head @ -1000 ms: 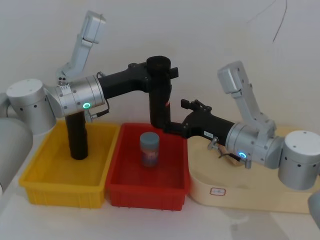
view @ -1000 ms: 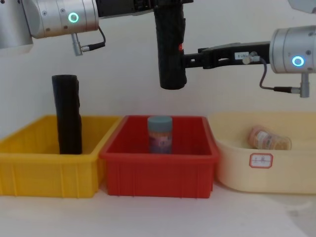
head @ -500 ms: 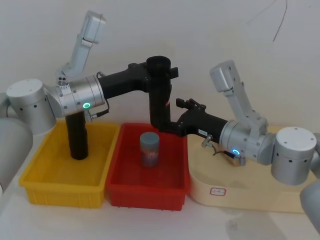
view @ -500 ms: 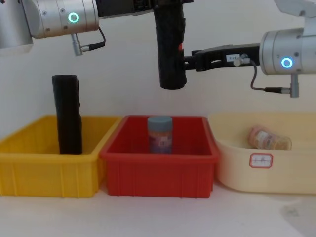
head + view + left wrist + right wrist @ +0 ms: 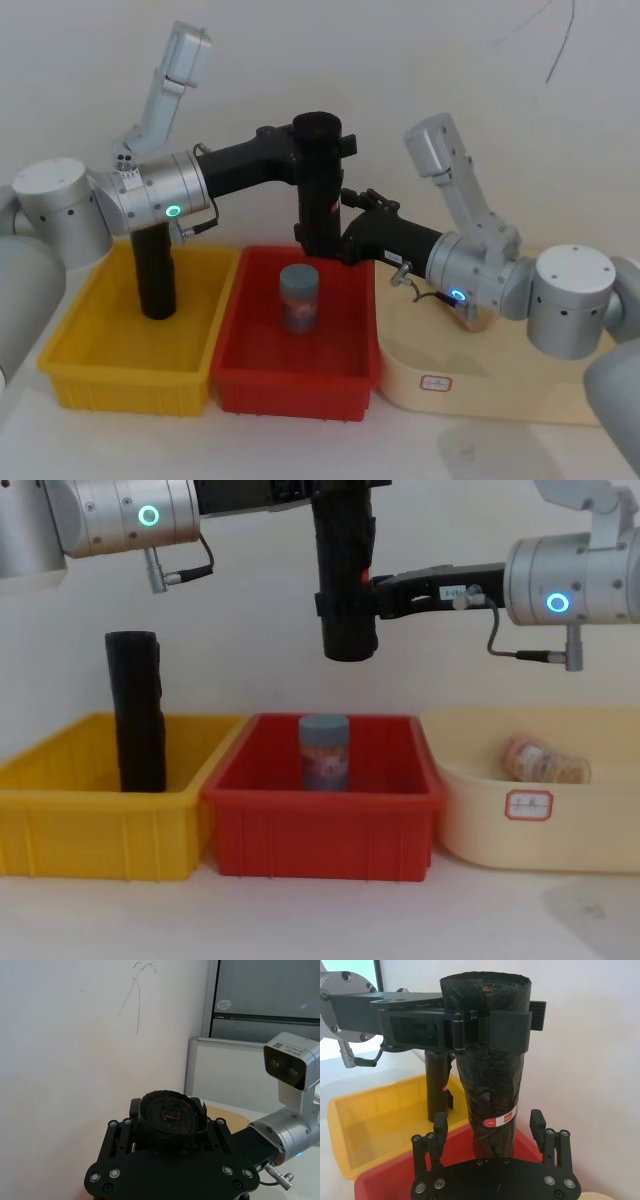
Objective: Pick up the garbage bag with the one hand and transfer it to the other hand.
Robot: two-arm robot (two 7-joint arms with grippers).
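Since a second ago the right gripper (image 5: pixel 489 1122) has slid in toward the garbage bag (image 5: pixel 320 185), so its spread fingers (image 5: pixel 537 1121) now stand on either side of the roll's lower part without yet pressing on it. The left gripper (image 5: pixel 322 150) is clamped around the roll near its top and holds it upright in the air above the red bin (image 5: pixel 232 345), where a blue-lidded jar (image 5: pixel 299 298) stands. A second black roll (image 5: pixel 155 270) stands in the yellow bin (image 5: pixel 70 350). The risk, as I judge it, lies in the timing: if the left grip lets go before the right fingers have closed firmly, the roll could drop onto the jar, and an off-centre squeeze on the soft wrapping could let it slip or tilt.
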